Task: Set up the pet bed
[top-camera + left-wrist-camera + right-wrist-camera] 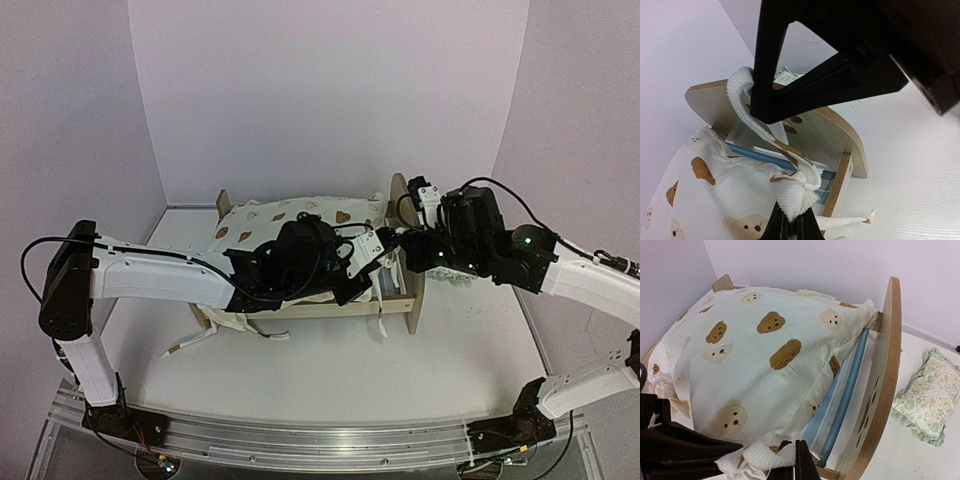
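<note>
The pet bed (416, 292) stands mid-table, its tall headboard (886, 371) on the right and its blue-and-white striped mattress (845, 390) showing along that end. A cream bear-print quilt (280, 215) is bunched high over the mattress. My left gripper (791, 226) is shut on the quilt's white cloth ties (792, 195) at the near headboard end. My right gripper (796, 462) is shut on a white quilt tie (760, 456) a little higher, close to the headboard. In the top view the two grippers, left (362, 262) and right (390, 243), nearly touch.
A small green-patterned pillow (926, 396) lies on the table behind the headboard, to the right. The low footboard (722, 282) is at the far left end. Quilt ties (190, 343) trail off the bed's near side. Purple walls close in the back and sides.
</note>
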Motion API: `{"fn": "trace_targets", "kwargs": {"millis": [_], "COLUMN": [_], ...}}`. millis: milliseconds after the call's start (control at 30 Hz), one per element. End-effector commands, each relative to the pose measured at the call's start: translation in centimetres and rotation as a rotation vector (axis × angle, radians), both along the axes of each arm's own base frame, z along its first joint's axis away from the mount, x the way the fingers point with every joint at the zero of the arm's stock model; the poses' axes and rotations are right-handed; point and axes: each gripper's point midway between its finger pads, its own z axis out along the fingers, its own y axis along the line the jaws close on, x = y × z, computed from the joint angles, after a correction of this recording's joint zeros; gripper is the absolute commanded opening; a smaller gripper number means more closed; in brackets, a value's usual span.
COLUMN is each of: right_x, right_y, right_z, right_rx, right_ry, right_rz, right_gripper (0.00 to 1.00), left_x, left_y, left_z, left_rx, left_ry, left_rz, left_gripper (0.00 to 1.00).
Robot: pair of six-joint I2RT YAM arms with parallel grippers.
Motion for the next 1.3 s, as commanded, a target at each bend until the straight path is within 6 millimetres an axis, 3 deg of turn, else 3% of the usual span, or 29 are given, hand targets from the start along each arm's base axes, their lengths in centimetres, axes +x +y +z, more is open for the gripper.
{"fn": "trace_targets", "kwargs": {"millis": [0,400,600,800,1100,1267], "right_x": [1.2,2.5,1.9,0.5,-3.4,-5.8], "right_y": [-0.8,-2.5,-3.5,-3.9,-4.5,-6.4], "right_z": [1.3,-2.4,-3.7,-3.9,-3.7,-5.9], "right_rx": [-0.095,-0.256,-0.260,-0.221,-0.079,-0.041], "right_ry": [-0.070,-0.065,-0.042,0.006,0.110,0.194], "right_rz": [-0.042,-0.139,-0.160,-0.137,-0.054,-0.074], "right_gripper": [0.00,0.00,0.18,0.39,0.45,0.45], "left_x": [-0.1,0.1,0.3,0.4,1.0,1.6], "left_y": [0.0,-1.4,-2.1,-3.1,-4.9,-5.6], "left_z": [3.4,1.8,0.7,-0.3,-2.1,-3.8], "left_rx": [-0.082,-0.071,-0.060,-0.051,-0.036,0.005], "left_ry": [-0.002,0.040,0.057,0.084,0.126,0.133], "left_rz": [-0.007,-0.016,-0.019,-0.032,-0.028,-0.009], "left_gripper": [0.00,0.00,0.00,0.00,0.00,0.00]}}
